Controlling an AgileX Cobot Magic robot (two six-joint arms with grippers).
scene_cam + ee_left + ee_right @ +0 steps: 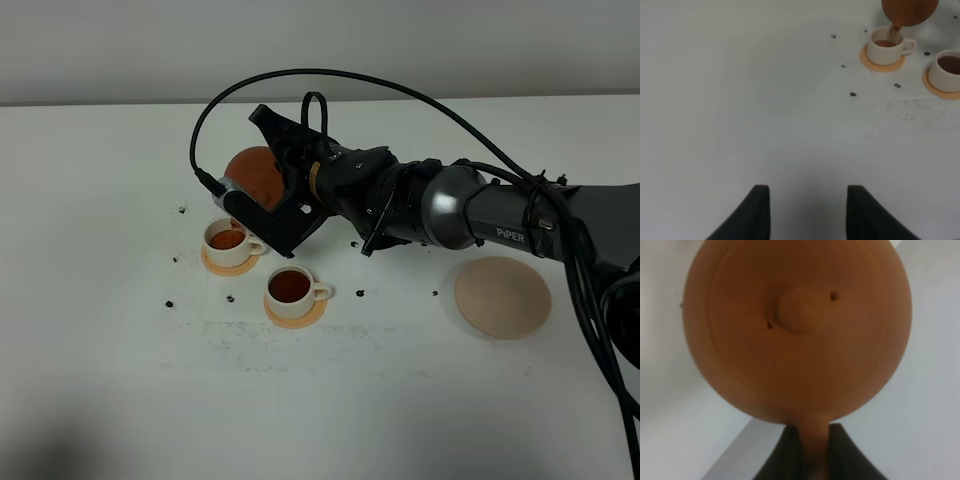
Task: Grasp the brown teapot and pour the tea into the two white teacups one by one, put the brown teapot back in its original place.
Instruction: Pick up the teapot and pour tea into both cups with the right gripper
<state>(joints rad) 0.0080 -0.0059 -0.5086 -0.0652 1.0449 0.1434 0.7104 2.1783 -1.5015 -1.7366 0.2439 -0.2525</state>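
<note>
My right gripper (281, 197) is shut on the straight side handle of the brown teapot (254, 174) and holds it tilted in the air, spout down over the far left white teacup (227, 238). A thin stream of tea (895, 34) runs into that cup (885, 46). The other white teacup (290, 286) stands nearer and to the right, full of dark tea. The right wrist view is filled by the teapot's lid (797, 330), with the handle between the fingers (790, 455). The pale beige disc (502, 296) lies bare at the right. My left gripper (807, 215) is open and empty over bare table.
Each cup sits on a small orange coaster (229, 264) (296, 312). Small dark specks (169, 302) dot the white table (320, 400) around the cups. The right arm and its cables (480, 215) reach across the middle from the right.
</note>
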